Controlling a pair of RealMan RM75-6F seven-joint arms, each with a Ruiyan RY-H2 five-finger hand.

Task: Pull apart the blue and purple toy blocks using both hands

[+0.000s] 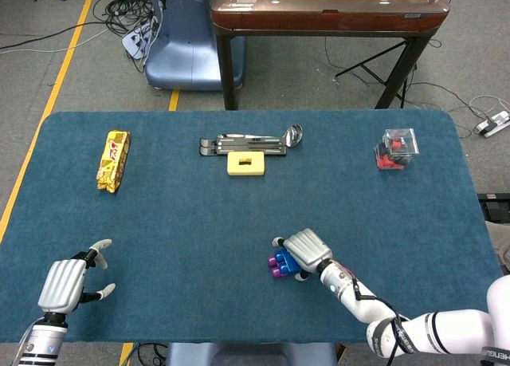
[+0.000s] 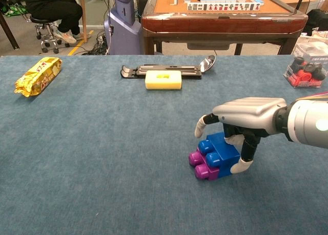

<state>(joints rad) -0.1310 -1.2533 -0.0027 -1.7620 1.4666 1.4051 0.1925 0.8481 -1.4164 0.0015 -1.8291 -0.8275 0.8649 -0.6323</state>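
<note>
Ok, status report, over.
Right hand over joined blue and purple blocks, fingers around them. Left hand open, far off. Nothing between.

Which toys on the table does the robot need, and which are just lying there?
Needed: blue block stacked on purple block; right hand over them; left hand, far off.

Lying about: yellow snack packet, yellow block, spoon on a black tray, clear box.
</note>
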